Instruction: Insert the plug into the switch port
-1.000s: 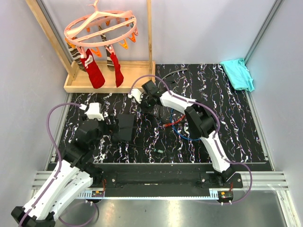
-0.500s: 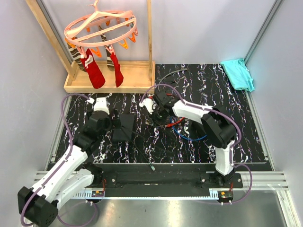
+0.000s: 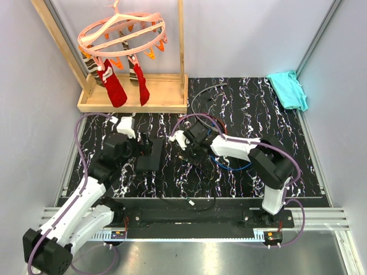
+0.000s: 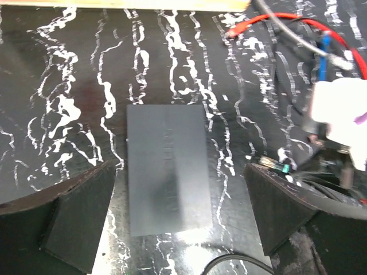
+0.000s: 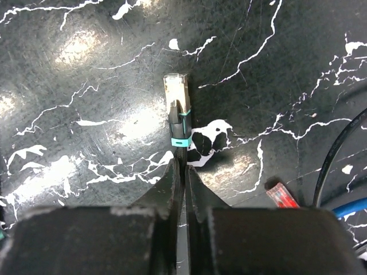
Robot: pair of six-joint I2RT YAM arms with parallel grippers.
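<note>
The flat matte black box lies on the marbled table, and only its top face shows. Its switch port is not visible in any view. My left gripper hovers over the box's near end, wide open, one finger on each side and nothing held. In the top view the box sits just ahead of the left gripper. My right gripper is shut on the black cable right behind the plug, which has a clear tip and a teal band and hangs just above the table. The right gripper is right of the box, apart from it.
Red and blue cables lie tangled under the right arm, with a red plug beside my fingers. A loose cable end rests near the front edge. A wooden tray with a sock hanger stands back left, a teal cloth back right.
The right gripper has carried the plug from the back towards the front and slightly to the right. The left arm has reached further in over the box. The loose cable end slid towards the front edge.
</note>
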